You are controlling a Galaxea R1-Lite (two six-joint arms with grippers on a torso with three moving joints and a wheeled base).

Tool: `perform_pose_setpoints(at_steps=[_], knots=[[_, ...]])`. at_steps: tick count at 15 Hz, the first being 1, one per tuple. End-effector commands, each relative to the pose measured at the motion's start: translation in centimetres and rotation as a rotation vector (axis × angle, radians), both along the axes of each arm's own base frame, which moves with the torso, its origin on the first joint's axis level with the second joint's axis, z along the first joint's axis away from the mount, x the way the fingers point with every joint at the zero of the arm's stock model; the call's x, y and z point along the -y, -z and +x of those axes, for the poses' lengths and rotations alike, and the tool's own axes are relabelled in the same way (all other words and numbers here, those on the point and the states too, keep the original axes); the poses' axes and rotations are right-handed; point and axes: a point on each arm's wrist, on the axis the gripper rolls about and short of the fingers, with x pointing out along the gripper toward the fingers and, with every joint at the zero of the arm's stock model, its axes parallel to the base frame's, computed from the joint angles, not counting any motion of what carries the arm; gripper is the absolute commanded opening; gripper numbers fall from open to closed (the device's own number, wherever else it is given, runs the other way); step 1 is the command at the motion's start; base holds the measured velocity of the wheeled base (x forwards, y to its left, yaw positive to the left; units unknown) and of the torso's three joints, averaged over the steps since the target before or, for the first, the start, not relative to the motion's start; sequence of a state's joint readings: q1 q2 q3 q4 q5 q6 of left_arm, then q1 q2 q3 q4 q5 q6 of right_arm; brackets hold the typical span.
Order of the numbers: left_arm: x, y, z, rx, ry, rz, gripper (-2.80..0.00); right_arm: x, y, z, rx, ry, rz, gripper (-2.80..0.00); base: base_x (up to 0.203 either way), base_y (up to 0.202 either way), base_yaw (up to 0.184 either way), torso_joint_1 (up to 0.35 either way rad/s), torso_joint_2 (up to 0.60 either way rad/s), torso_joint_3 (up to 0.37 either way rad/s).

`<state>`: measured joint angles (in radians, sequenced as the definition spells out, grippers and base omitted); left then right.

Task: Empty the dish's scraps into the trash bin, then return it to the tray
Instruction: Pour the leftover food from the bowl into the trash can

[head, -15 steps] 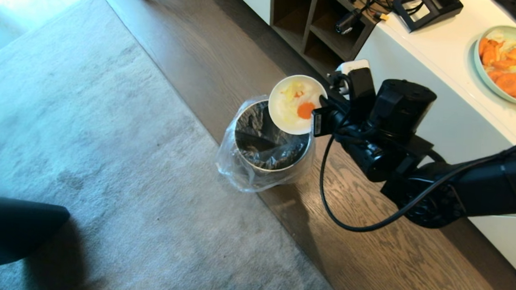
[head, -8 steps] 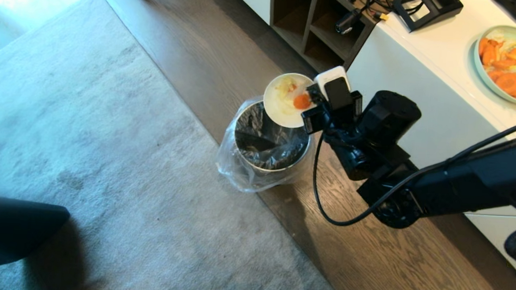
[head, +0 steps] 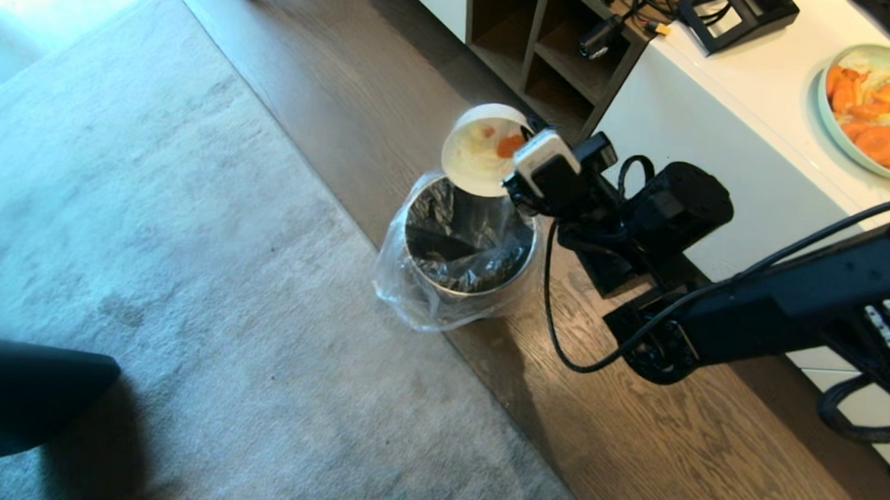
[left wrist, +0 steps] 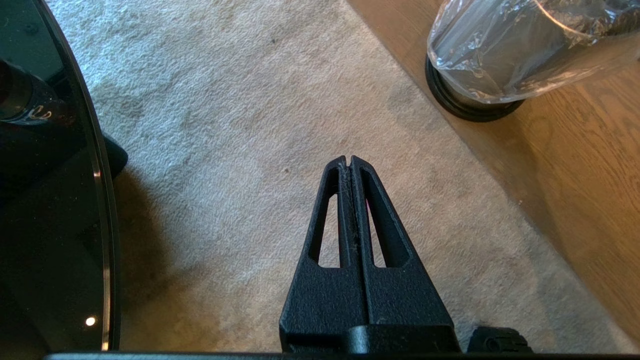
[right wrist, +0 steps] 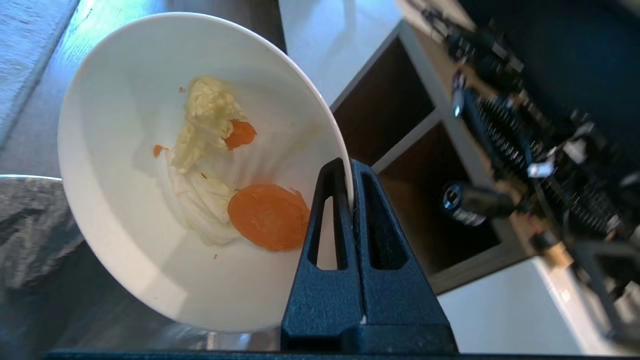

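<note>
Right claw [right wrist: 349,172] pinched tight on the rim of the shiny white round bowl [right wrist: 130,120], one finger inside the rim and one outside. Bowl tipped steeply on its side, up in the air just over the far edge of the small round steel bin with the clear plastic bag [head: 467,240]. Pale yellow and white food bits with a round orange slice [right wrist: 267,216] stuck to the inside of the bowl, low down near the claw. Bin standing on the brown wood floor [head: 632,458], right at the edge of the grey carpet [head: 185,267].

Just behind the bowl, a dark open shelf [head: 539,49] with a small black camera and wires. To the right, a white counter [head: 758,91] with a pale green plate of orange and white food [head: 879,105], well apart from the bowl.

Seen only from the right wrist: the food bits up close and the claw's hold on the rim. Seen only from the left wrist: left claw [left wrist: 349,162] pressed together with nothing in it, hanging over the carpet, and the bin's black bottom ring [left wrist: 465,107]. No black tray to be seen in any view.
</note>
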<state>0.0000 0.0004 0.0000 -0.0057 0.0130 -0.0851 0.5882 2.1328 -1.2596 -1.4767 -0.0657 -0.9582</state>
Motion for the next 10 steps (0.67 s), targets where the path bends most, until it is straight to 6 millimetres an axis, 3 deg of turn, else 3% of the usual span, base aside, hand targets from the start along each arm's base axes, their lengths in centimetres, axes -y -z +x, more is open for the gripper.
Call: perform_pose_setpoints(at_steps=[1, 10], knots=[[0.0, 0.0, 0.0, 0.001, -0.001, -0.001, -2.8, 0.4, 0.3, 0.5, 0.094, 0.001, -0.075, -2.8, 0.0, 0.0, 0.0, 0.0, 0.0, 0.0], [0.0, 0.0, 0.0, 0.001, -0.001, -0.001, -2.8, 0.0, -0.9, 0.8, 0.302, 0.023, -0.213, -2.8, 0.0, 0.0, 0.0, 0.0, 0.0, 0.0]])
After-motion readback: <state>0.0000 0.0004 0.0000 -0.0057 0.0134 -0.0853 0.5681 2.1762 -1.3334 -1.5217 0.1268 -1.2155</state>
